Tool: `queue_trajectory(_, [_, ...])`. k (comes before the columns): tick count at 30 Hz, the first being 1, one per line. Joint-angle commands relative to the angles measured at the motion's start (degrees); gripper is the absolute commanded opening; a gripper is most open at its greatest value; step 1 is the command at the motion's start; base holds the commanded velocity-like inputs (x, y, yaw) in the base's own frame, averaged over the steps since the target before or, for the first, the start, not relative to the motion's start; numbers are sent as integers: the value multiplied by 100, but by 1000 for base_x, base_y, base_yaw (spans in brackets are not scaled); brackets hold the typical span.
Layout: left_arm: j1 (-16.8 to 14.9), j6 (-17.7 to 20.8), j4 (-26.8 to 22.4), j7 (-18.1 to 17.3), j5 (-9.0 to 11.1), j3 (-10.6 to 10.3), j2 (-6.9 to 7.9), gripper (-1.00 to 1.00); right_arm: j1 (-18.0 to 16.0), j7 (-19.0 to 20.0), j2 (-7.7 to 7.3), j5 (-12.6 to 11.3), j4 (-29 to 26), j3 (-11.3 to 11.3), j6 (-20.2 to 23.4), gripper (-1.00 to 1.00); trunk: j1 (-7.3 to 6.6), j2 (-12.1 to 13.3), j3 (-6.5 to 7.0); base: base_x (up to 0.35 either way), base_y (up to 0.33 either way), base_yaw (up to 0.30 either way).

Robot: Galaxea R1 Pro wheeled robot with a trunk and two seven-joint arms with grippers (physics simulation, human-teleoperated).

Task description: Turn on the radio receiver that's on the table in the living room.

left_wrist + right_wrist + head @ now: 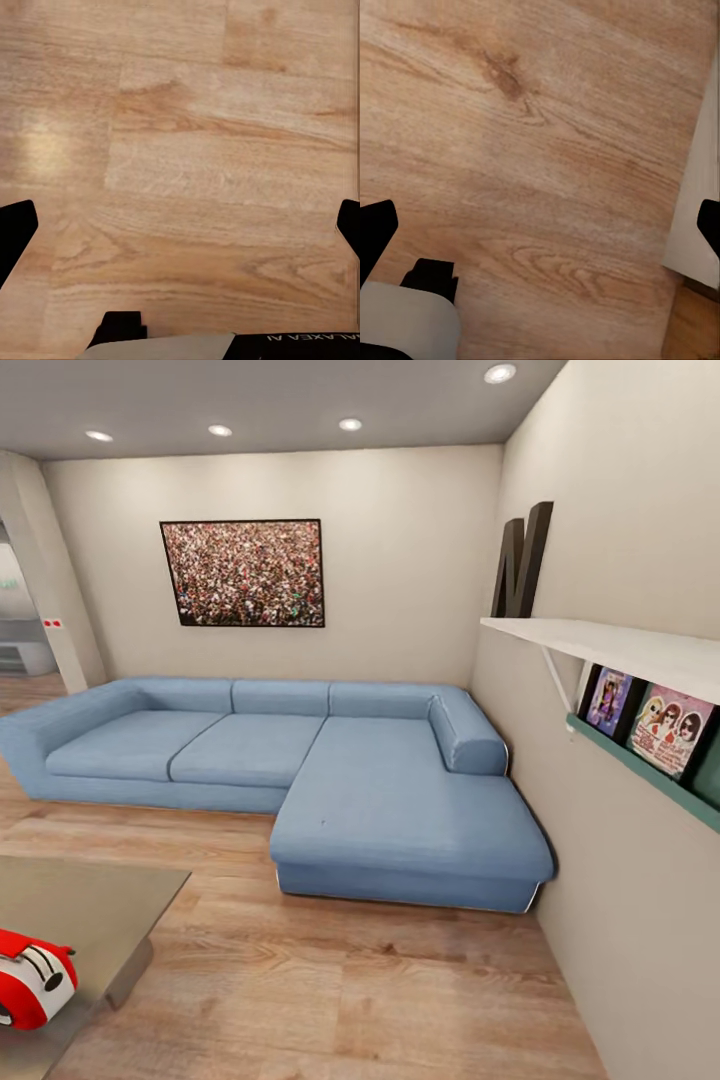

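Observation:
The red radio receiver (32,980) with white trim lies at the lower left of the head view, partly cut off by the frame edge, on the grey-beige low table (90,905). Its dial is hidden from here. My left gripper (180,229) hangs open over bare wooden floor, its dark fingertips (16,232) at the two sides of the left wrist view. My right gripper (540,232) is likewise open above the floor, with nothing between its fingers.
A large blue corner sofa (300,770) fills the middle of the room, with a framed picture (243,572) above it. On the right wall hangs a white shelf (610,650) with record covers (650,725) beneath. Wooden floor (330,980) stretches between table and sofa.

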Motion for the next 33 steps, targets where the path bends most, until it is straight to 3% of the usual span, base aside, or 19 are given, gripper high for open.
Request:
queue_trajectory(1, [0,0,0,0,0,0,0,100,0,0,0,0,0,0,0,100,0,0,0,303,-140,0])
queue_trajectory(17, [0,0,0,0,0,0,0,100,0,0,0,0,0,0,0,100,0,0,0,303,-140,33])
queue_trajectory(22, [0,0,0,0,0,0,0,100,0,0,0,0,1,0,0,100,0,0,0,278,-128,218])
queue_trajectory(33, [0,0,0,0,0,0,0,100,0,0,0,0,5,0,0,100,0,0,0,29,-13,289])
